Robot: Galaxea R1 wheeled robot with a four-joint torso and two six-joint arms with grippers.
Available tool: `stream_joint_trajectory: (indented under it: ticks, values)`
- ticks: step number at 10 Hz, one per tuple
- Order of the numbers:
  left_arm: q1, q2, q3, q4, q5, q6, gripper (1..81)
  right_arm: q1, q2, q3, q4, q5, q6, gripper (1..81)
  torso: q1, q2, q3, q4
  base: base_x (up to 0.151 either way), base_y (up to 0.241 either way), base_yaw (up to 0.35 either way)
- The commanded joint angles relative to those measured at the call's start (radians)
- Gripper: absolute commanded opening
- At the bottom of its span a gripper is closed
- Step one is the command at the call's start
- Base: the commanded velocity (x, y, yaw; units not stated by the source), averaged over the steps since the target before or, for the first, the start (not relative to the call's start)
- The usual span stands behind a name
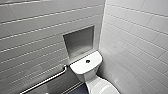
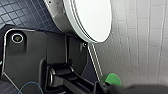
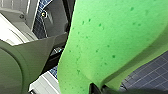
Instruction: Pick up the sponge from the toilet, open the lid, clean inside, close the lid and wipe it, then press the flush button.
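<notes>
Text: none can be read.
Brands, labels: none can be read.
Numbers, signs: none can be read.
</notes>
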Motion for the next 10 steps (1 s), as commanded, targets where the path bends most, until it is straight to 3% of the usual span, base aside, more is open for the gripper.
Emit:
stream_joint_trajectory:
  ticks: [1,4,10]
  values:
    - [0.364,0.098,-0.162,0.244,-0.236,0.007,1.0,-0.007,0.001,-0.008,-0.002,-0.081,-0.002,1.0,0.000,0.000,0.055,0.000,0.000,0.000,0.000]
    - [0.471,0.286,-0.413,0.252,-0.262,0.009,1.0,-0.010,0.030,-0.052,-0.002,-0.081,-0.002,1.0,-0.002,-0.001,0.123,0.000,0.000,0.000,0.000]
    - [0.531,0.587,-0.901,0.250,-0.250,0.007,1.0,-0.004,0.048,-0.071,-0.003,-0.082,-0.004,1.0,-0.006,-0.005,0.198,0.000,0.000,0.000,0.000]
